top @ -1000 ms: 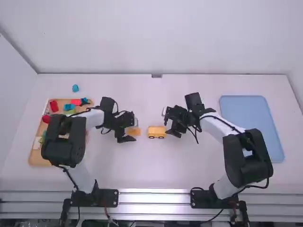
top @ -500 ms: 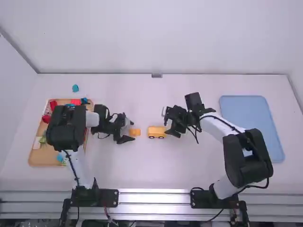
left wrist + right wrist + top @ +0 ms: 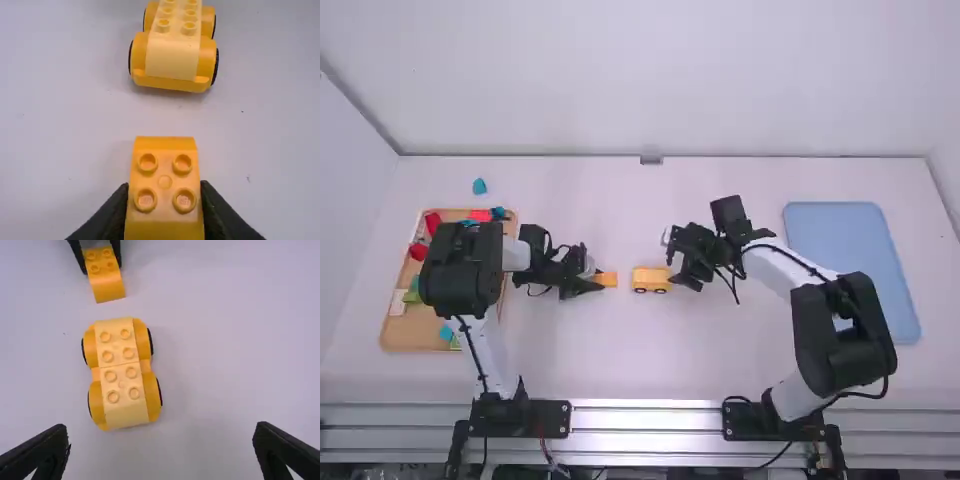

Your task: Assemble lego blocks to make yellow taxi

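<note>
L hand [image 3: 164, 192] pinches ylw block [image 3: 165, 181]; car base [image 3: 651, 280] just right of it, mid-frame in high view, long axis L-R, nearer R hand [image 3: 161, 431], spread wide.

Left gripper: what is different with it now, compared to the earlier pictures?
The left wrist shifted a little left, and the left gripper, earlier open around the loose yellow block, closed on it. The car and right gripper stayed put.
</note>
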`<state>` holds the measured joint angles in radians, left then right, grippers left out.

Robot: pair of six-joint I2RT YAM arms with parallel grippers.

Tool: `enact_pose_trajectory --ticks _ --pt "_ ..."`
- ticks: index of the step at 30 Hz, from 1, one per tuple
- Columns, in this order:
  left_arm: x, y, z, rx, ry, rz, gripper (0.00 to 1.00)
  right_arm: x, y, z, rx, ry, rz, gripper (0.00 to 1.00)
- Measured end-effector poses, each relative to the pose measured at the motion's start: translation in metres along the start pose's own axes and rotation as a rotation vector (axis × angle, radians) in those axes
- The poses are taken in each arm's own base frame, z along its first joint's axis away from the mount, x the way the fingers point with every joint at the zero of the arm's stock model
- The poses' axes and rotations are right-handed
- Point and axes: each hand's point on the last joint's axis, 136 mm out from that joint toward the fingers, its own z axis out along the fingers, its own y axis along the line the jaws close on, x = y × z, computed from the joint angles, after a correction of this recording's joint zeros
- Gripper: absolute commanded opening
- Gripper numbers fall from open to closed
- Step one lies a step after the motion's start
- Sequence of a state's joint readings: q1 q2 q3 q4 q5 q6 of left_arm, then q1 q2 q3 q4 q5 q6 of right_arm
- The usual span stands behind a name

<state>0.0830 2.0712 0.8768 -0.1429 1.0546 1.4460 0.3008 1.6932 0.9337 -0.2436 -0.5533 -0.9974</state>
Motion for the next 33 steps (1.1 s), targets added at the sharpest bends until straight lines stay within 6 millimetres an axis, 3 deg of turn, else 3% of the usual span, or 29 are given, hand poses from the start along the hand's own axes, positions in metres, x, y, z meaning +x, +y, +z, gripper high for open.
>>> enact_pose_trajectory --ticks 3,4,9,17,22,28,33 --pt "0.0 0.0 0.0 0.001 0.0 0.0 0.02 0.005 0.001 0.0 -0.001 0.024 0.011 0.98" --pt "0.0 -0.001 0.0 0.002 0.0 -0.005 0.02 0.005 0.001 0.0 -0.001 0.027 0.014 0.98" --pt "-0.008 -0.005 -0.006 0.01 0.018 -0.043 0.02 -0.001 0.002 -0.001 -0.015 -0.025 -0.001 0.98" --pt "-0.059 0.001 -0.016 -0.021 0.006 0.112 0.09 -0.007 0.001 0.003 0.046 -0.337 -0.15 0.98" --pt "-0.077 -0.001 0.001 -0.004 0.002 0.159 0.1 0.004 0.011 0.028 0.037 -0.461 -0.127 0.98" --pt "-0.09 -0.008 0.027 0.028 0.027 0.17 0.09 0.017 0.024 0.059 -0.119 -0.568 -0.022 0.98" --pt "-0.099 -0.007 0.036 0.023 0.017 0.165 0.09 0.018 0.023 0.073 -0.194 -0.617 0.006 0.98"
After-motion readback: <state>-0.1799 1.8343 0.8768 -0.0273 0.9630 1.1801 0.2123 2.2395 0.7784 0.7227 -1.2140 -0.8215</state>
